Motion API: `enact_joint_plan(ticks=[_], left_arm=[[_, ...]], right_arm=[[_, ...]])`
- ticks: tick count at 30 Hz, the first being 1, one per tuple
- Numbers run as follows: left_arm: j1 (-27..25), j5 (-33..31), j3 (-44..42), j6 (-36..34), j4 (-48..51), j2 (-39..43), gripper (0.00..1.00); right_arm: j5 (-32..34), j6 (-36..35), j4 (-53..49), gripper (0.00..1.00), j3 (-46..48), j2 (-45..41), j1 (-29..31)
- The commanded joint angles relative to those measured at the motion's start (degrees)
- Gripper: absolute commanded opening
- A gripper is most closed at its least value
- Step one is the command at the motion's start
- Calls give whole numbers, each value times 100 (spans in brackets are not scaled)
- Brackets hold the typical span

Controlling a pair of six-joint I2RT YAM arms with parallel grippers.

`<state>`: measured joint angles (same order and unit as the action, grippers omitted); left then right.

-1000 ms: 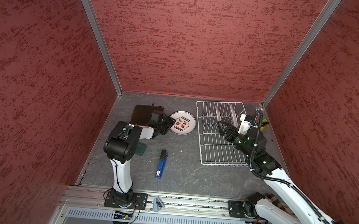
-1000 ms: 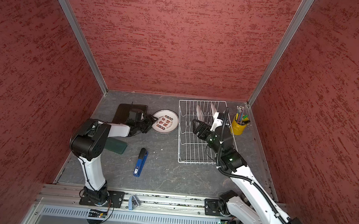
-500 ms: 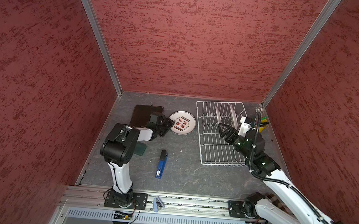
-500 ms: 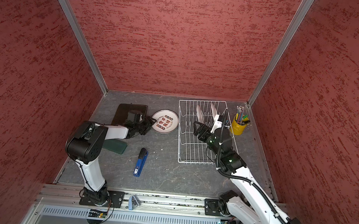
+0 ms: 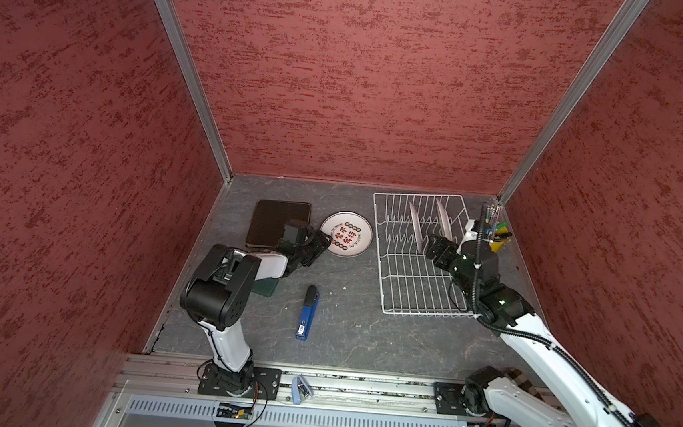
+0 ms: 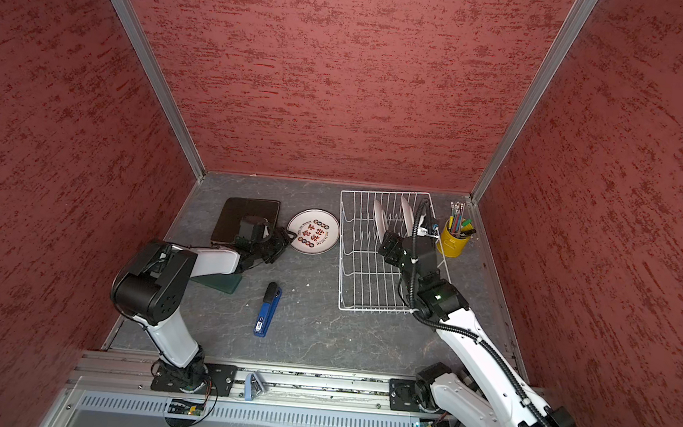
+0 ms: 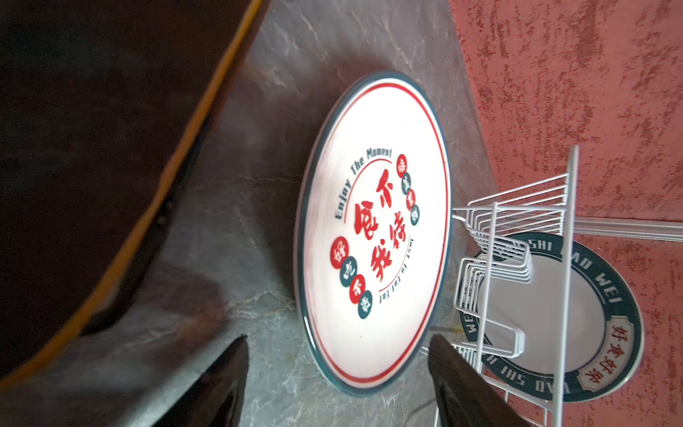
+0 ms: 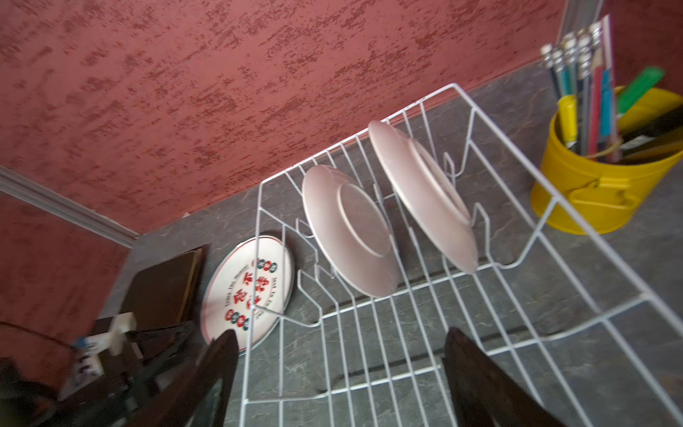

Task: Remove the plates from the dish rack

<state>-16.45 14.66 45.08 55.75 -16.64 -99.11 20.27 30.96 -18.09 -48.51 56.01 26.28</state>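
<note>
The left fingers [image 5: 323, 239] are spread wide and grip nothing. Right at their tips lies a round white plate [image 7: 373, 236] with red lettering, flat and face up on the desk [image 5: 355, 336]. In the left wrist view its near rim sits between the two tips, though whether either tip touches it is hard to say from here. Just to the side of those fingers, a dark brown square plate [image 5: 278, 222] lies face up, near the round one but apart from it.

Over on the other arm, the right fingers [image 5: 431, 248] are spread wide as well, empty, and hang above the dish rack [image 5: 427, 314]. Just beyond their tips two round plates stand on edge between the prongs, tilted, with their plain backs toward the fingers. They are the nearer plate [image 8: 349, 229] and, behind it, the farther plate [image 8: 421, 192].

A yellow cup [image 8: 598, 185] full of pens stands outside the rack, off to the side of the right fingers. Well behind the left fingers, a blue stapler [image 5: 307, 312] lies on open desk, and a green slab [image 6: 217, 282] sits partly under the left arm.
</note>
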Motion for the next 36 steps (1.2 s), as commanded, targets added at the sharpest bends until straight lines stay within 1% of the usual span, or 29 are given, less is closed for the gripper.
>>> enact_joint_plan(ticks=[1,3,6,13,17,19,20,22,27,36], left_arm=[[-87,-105,-86,-158,32,343,77],[-194,-161,-116,-212,138,502,77],[-364,-321,-211,-322,144,723,77],[-642,-672,-438,-391,31,1205,77],[-820,-796,-498,-389,4,1328,77],[-853,-818,-548,-381,-27,1371,77],[-853,-824,-579,-368,-55,1378,77],[-843,-819,-613,-354,-93,1402,77],[-851,-764,-601,-362,-111,1394,77],[-860,-712,-579,-371,-178,1268,77]], right_arm=[[979,-746,-790,89,-639,306,-30],[1222,-1043,-1127,89,-931,593,-41],[1263,-1399,-1329,89,-1213,948,-36],[1391,-2059,-1000,90,-1534,1734,-66],[1701,-2438,-973,89,-1985,2565,-156],[2022,-2607,-1084,88,-2288,3034,-165],[2219,-2710,-1111,87,-2413,3236,-167],[2375,-2916,-1067,85,-2556,3495,-184],[2256,-3082,-1030,79,-2863,3909,-312],[2277,-3309,-1019,68,-3203,4450,-540]])
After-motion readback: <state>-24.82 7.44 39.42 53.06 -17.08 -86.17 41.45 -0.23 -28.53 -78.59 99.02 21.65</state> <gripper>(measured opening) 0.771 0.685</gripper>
